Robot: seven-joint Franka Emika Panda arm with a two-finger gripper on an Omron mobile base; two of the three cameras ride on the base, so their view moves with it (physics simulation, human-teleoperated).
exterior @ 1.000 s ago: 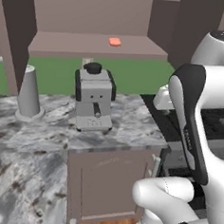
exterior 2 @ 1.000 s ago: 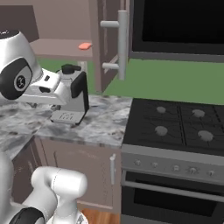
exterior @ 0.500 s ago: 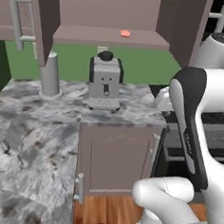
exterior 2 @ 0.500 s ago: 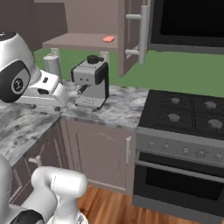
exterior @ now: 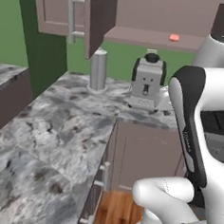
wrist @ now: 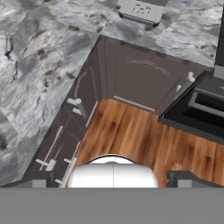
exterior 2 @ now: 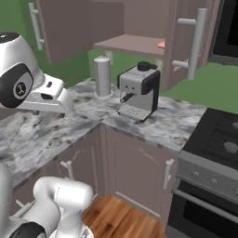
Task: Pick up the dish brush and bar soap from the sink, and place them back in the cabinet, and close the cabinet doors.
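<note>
Marble table (exterior: 60, 129) beneath open cabinet (exterior 2: 125, 44) holding bar soap (exterior: 174, 38); empty tool (wrist: 112, 178), spread wide, presumably returns sinkward for the dish brush.

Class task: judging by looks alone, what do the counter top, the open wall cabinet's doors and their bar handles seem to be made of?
The grey-and-white veined counter top looks like polished marble or granite: mottled veining, faint sheen. The taupe-brown panelled cabinet doors look like matt painted wood or laminate: even colour, no visible grain. The long vertical silver bar handles look like brushed metal: pale grey, smooth.
</note>
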